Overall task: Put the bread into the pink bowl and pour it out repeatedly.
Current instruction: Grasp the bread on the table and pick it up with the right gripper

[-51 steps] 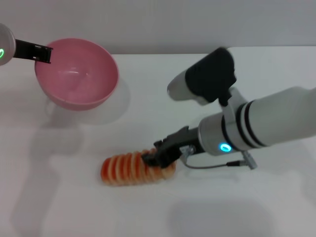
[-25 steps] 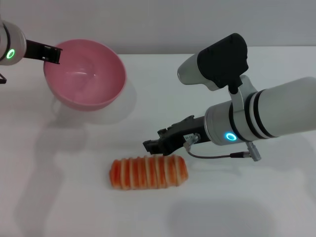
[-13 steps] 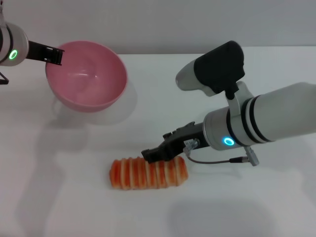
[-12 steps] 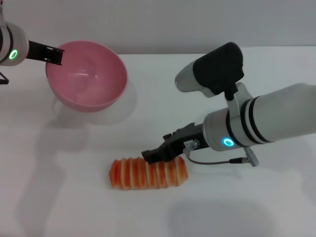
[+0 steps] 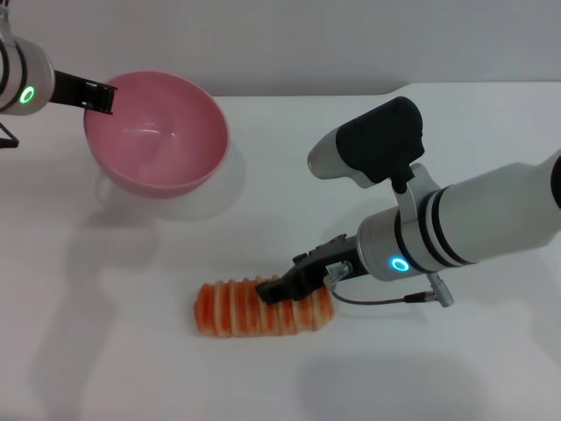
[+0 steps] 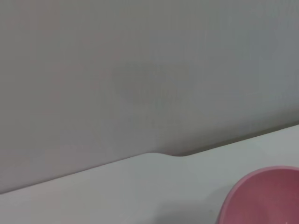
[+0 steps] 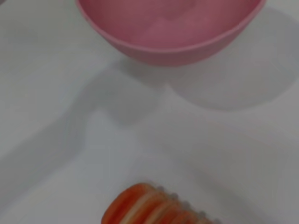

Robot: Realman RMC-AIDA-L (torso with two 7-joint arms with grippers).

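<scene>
The bread (image 5: 261, 307) lies on the white table, near the front centre. It also shows in the right wrist view (image 7: 154, 210). My right gripper (image 5: 280, 288) is low on the bread's top, touching its right half. The pink bowl (image 5: 158, 132) is empty and upright at the back left, held a little above the table with its shadow below it. It also shows in the right wrist view (image 7: 168, 28) and the left wrist view (image 6: 266, 196). My left gripper (image 5: 92, 95) is shut on the bowl's left rim.
The white table (image 5: 131, 263) ends at a grey wall (image 5: 307, 44) just behind the bowl. The right forearm (image 5: 456, 228) stretches across the right side of the table, with a thin cable (image 5: 386, 298) hanging below it.
My right gripper has come down from just behind and above the bread onto its top. The bowl and the left gripper have drifted slightly to the right. The bread has stayed put over the last second.
</scene>
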